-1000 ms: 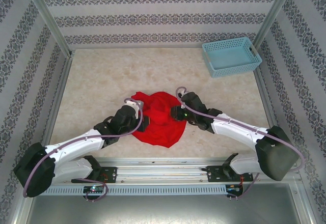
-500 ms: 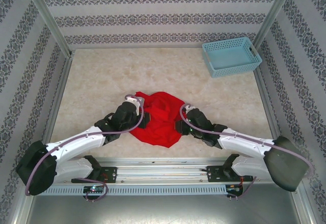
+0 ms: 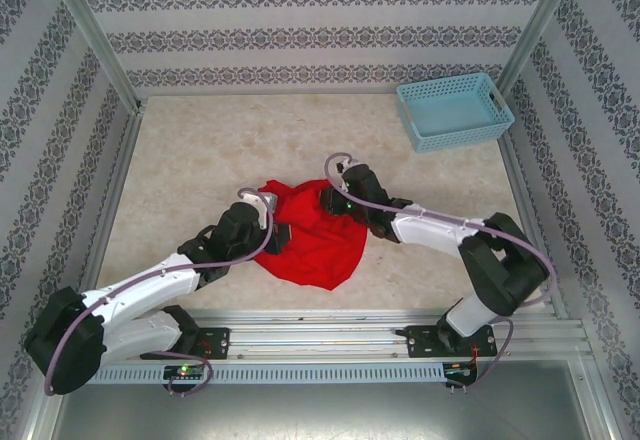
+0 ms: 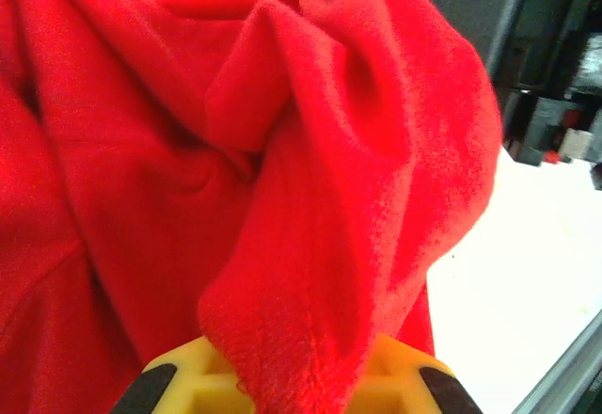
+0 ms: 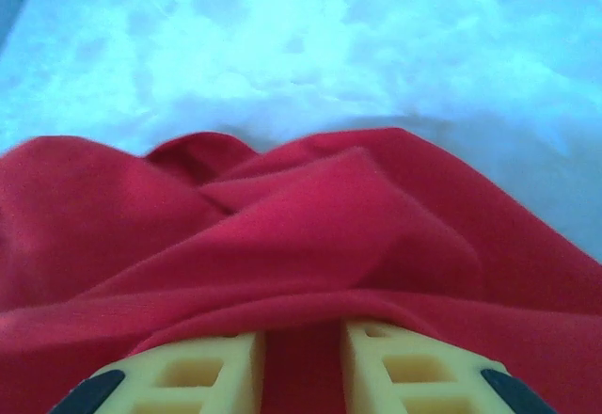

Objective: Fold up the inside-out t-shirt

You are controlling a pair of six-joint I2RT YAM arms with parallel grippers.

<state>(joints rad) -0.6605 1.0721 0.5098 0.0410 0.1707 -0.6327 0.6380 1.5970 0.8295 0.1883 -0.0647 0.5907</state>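
A: Anything to read on the shirt (image 3: 318, 248)?
B: It is showing plain red cloth. A stitched seam is running along the hem in the left wrist view. The walls are carrying bands of grey ornament, too fine to make out as letters.

A: Where is it lying?
B: It is lying bunched in a wrinkled heap on the table (image 3: 200, 150), near the front edge, between the two arms. The basket (image 3: 462, 138), light blue, is sitting well apart at the far right corner.

A: Left claw (image 3: 284, 235)?
B: It is reaching into the left side of the heap. In the left wrist view its yellow fingers (image 4: 414, 388) are pressing together on the hem. A thick fold is rising from between them and flopping over to the right. So the left claw is pinching the shirt.

A: Right claw (image 3: 328, 200)?
B: It is meeting the far right edge of the heap. In the right wrist view its fingers (image 5: 193, 372) are standing a narrow gap apart. Red cloth is filling that gap and draping across the tips. It is still open around a fold of the shirt, and bare table is showing beyond.
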